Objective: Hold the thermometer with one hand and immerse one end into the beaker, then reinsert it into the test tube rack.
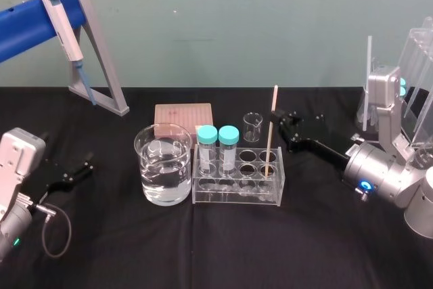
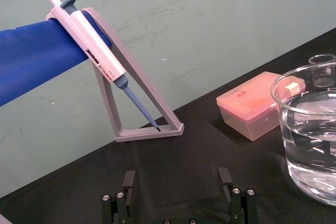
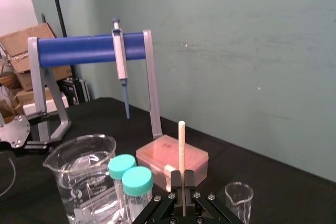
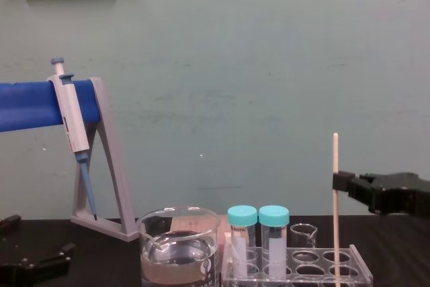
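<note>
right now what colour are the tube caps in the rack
Teal caps, clearest in the head view.

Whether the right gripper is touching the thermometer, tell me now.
Touching. The right wrist view shows the fingers of the right gripper closed against both sides of the thermometer, with no gap; the chest view agrees.

The beaker (image 1: 163,167) stands just beside the test tube rack (image 1: 237,198) at its 9 o'clock, the left gripper (image 2: 177,178) farther out at 9, the tip box (image 1: 183,114) at 11, the tiny beaker (image 1: 252,126) at 12, and the thermometer (image 1: 275,99) stands in the rack's 3 o'clock end, the right gripper (image 1: 276,119) clamped on it.
</note>
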### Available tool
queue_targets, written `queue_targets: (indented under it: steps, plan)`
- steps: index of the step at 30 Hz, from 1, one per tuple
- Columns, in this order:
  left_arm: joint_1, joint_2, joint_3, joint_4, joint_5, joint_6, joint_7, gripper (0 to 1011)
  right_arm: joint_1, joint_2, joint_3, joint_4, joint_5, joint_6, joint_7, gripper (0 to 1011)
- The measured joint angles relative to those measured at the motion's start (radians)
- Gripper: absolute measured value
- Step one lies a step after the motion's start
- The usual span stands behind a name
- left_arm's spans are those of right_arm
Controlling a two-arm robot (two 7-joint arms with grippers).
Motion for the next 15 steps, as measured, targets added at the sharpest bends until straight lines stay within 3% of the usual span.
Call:
queue_targets:
  steps: [15]
  plan:
    - [0.000, 0.000, 0.000, 0.000, 0.000, 0.000, 0.000, 1004, -0.014, 0.001, 0.007, 0.005, -0.006, 0.007, -0.005, 49]
